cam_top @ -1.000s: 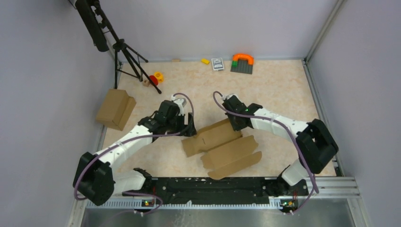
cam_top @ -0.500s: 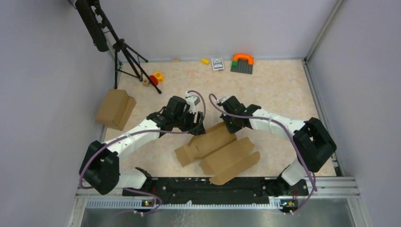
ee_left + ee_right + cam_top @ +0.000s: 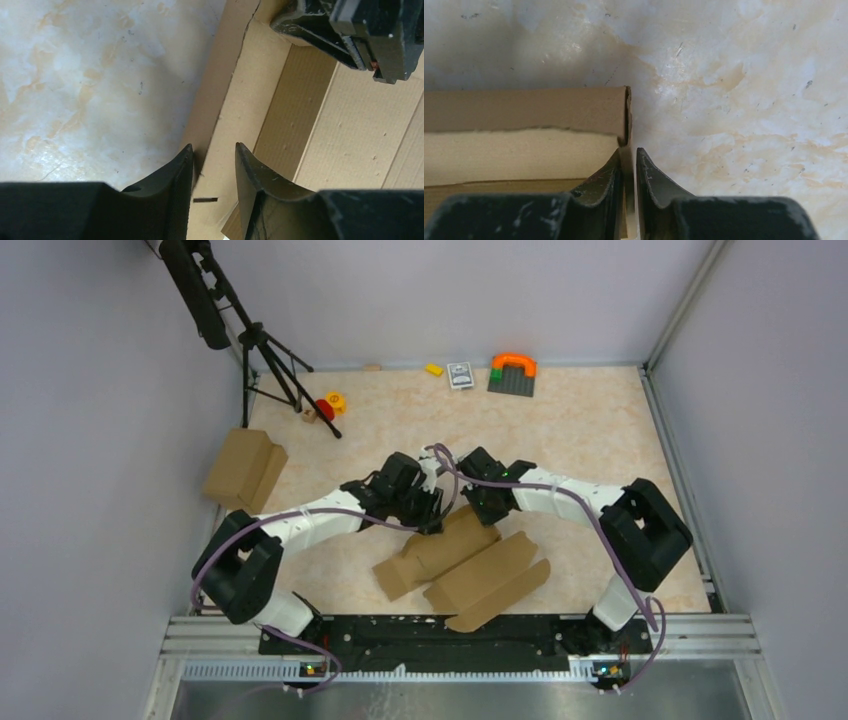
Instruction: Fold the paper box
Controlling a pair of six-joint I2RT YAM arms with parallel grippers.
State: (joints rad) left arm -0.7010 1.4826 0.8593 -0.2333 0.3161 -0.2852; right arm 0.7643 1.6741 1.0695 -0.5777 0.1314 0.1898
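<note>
**While the left gripper (image 3: 430, 522) and the right gripper (image 3: 480, 510) meet at its far end, the paper box (image 3: 470, 565) lies on a slant**

Plain brown cardboard, the paper box rests on the marbled table (image 3: 600, 430) near the front middle, with its flat flaps spread toward the arm bases.

Left gripper: the fingers (image 3: 177, 192) stand apart and straddle a strip along the cardboard's edge. Contact with it cannot be confirmed.

Right gripper: the fingers (image 3: 654, 177) are drawn almost together, pinching a thin upright cardboard edge at a corner of the box.

Both grippers sit just beside each other.

A bulkier brown carton (image 3: 245, 470) sits well apart at the table's left edge.
</note>
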